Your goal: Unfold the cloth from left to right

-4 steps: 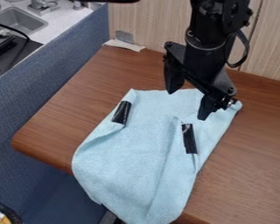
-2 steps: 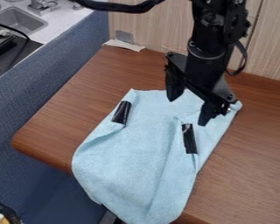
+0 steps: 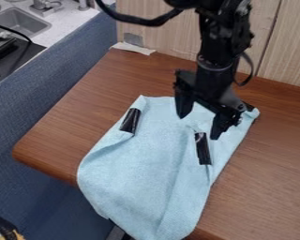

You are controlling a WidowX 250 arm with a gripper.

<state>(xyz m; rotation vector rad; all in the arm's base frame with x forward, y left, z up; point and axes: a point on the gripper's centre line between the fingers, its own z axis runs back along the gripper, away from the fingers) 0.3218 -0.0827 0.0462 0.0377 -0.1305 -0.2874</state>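
My gripper (image 3: 198, 128) is positioned over the upper part of the light blue cloth (image 3: 137, 171), fingers angled downward. Jaw state: spread, a wide gap between the tips. The cloth lies on the wooden table (image 3: 71, 124), its lower end extending past the edge. Two black strips (image 3: 131, 120) are located on the cloth, one near my right-hand fingertip in the view.

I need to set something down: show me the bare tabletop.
Bare wood tabletop shows between the light-blue cloth and the blue partition, and from the cloth's right edge to the view's right edge. Crowded: the cloth's far part, where the open gripper hangs near the right-hand black strip.
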